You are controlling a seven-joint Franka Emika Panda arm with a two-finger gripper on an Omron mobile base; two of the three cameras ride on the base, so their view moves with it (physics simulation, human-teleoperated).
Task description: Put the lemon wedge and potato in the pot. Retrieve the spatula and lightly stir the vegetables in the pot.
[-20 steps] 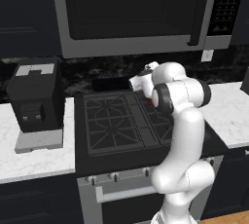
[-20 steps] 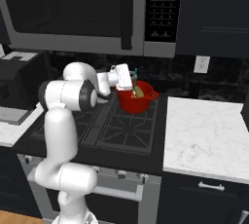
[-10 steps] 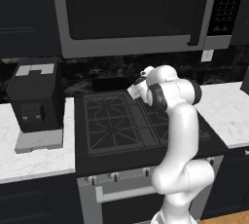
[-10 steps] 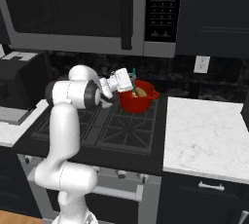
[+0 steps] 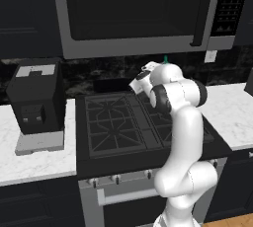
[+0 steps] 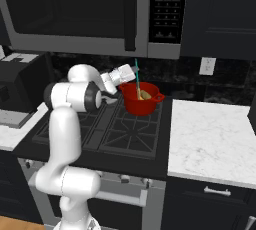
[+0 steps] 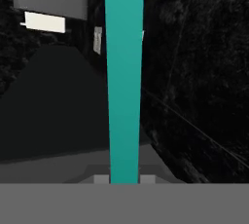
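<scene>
Gripping: gripper [image 6: 134, 76] pinches the spatula [image 6: 137, 78], jaws pressed on its shaft.
Spatula: upright, reaching down into the pot [image 6: 140, 99].
Pot: just below the jaws, yellowish food inside.

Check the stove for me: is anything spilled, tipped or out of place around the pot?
Nothing stands out. The pot sits upright on the stove's back right burner with food inside, and the spatula reaches down into it, near the gripper.

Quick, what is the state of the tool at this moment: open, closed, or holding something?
Tool: closed on the spatula, whose lower end reaches into the pot.
</scene>
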